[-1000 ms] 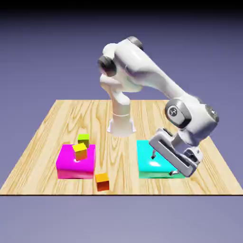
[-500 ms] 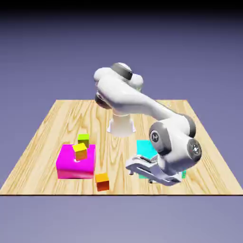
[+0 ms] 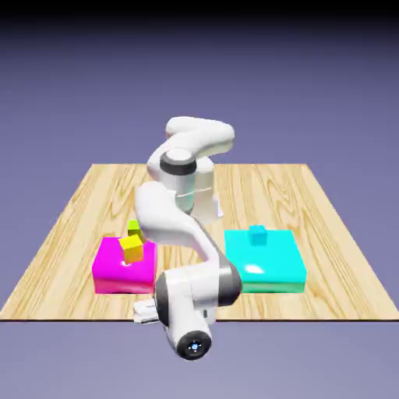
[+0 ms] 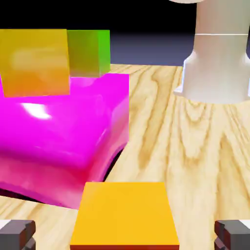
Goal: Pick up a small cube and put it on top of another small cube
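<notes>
Simply 1 wooden table (image 3: 327,288), violet backdrop.

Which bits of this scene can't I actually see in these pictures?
- Orange cube: hidden behind the arm in the exterior view; the hand view's bottom edge cuts off its lower part.
- Claw: mostly behind the arm in the exterior view.
- Magenta block: cut off by the hand view's left edge.
- Green cube: partly behind the yellow cube, hand view.

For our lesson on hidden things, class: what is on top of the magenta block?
The yellow cube sits on the magenta block. The green cube shows behind it, partly covered; it rests there too.
</notes>
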